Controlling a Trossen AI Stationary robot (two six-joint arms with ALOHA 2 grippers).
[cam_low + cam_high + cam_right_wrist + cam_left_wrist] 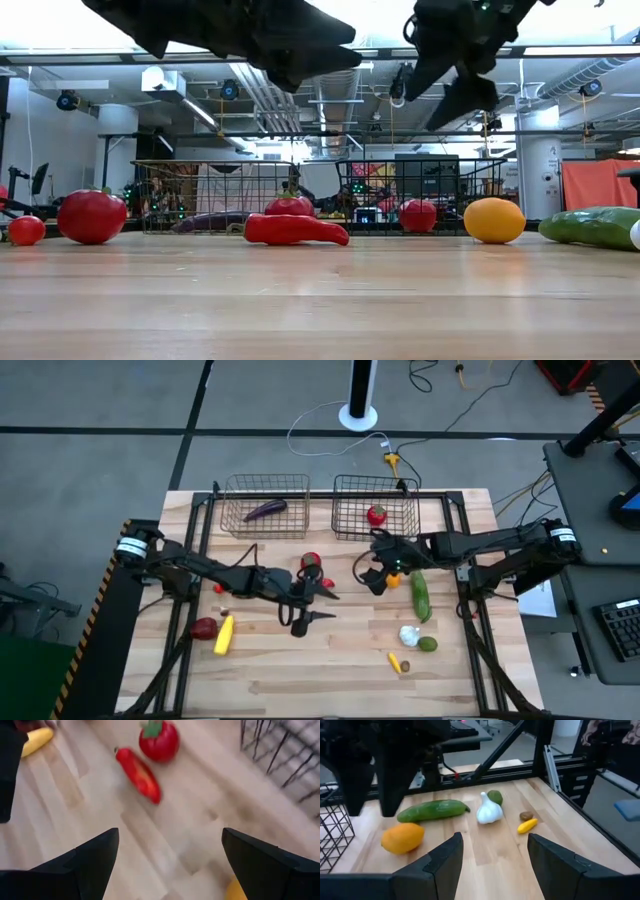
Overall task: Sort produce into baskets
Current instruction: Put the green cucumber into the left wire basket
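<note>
My left gripper (314, 606) is open and empty above the table's middle, near a red pepper (320, 577) and a red tomato (310, 560). My right gripper (372, 575) is open and empty beside an orange (393, 581); its wrist view shows the pepper (140, 775) and the tomato (160, 740) ahead. Both hang above the table in the low view, left (270, 45) and right (455, 60). The copper basket (232, 520) holds a purple eggplant (265, 510). The dark basket (345, 525) holds a red tomato (376, 514). A cucumber (421, 597) and a garlic (409, 634) lie on the right.
A yellow corn (224, 634), a red tomato (204, 627) and a small red piece (218, 588) lie at the left. A green piece (428, 644) and a small yellow piece (394, 660) lie near the right front. Black frame rails (465, 600) run along the table's sides.
</note>
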